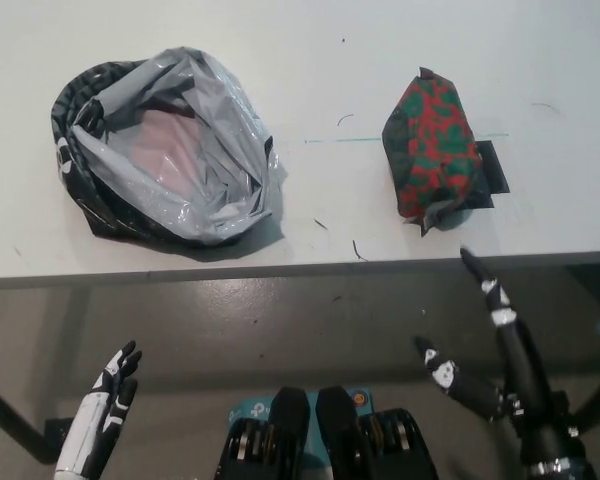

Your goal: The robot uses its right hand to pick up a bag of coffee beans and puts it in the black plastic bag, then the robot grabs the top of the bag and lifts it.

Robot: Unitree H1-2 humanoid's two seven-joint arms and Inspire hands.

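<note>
A red and green patterned coffee bean bag [432, 150] lies on the white table [320, 70] at the right, near the front edge. The black plastic bag [165, 145] sits at the left of the table with its mouth spread open, showing a grey lining and something pinkish inside. My black right hand [490, 350] is open below the table's front edge, fingers spread and pointing up toward the coffee bag, apart from it. My white left hand [105, 405] rests low at the lower left, fingers apart, holding nothing.
A black rectangular patch [492, 168] lies on the table beside the coffee bag. Thin pen marks and a faint green line [330, 140] cross the tabletop between the two bags. The table's front edge [280, 270] runs across the picture; grey floor lies below it.
</note>
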